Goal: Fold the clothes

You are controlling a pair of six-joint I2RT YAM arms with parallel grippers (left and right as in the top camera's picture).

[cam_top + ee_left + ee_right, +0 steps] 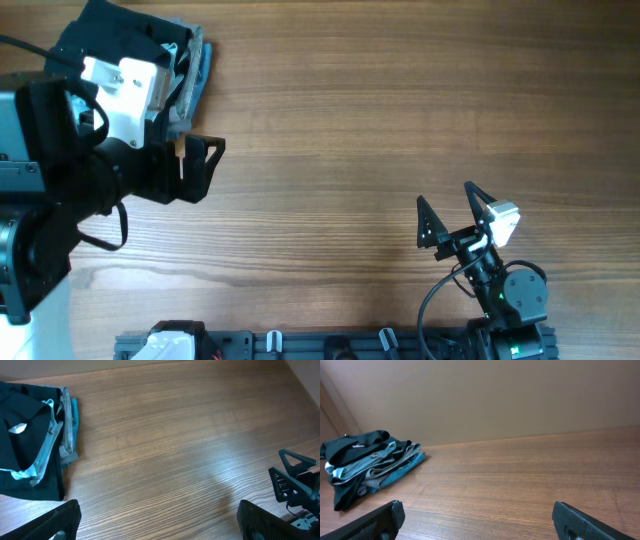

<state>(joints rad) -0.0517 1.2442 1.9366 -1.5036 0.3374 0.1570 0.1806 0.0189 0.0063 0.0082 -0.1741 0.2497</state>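
Clothes (370, 462): a stacked pile of black, pale-blue and grey fabric.
Layered edges face right; left gripper (159, 507) and right gripper (477, 506) both spread wide.

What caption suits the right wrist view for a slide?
Stacked clothes at the left of the table, wall behind, framed by the open right gripper.
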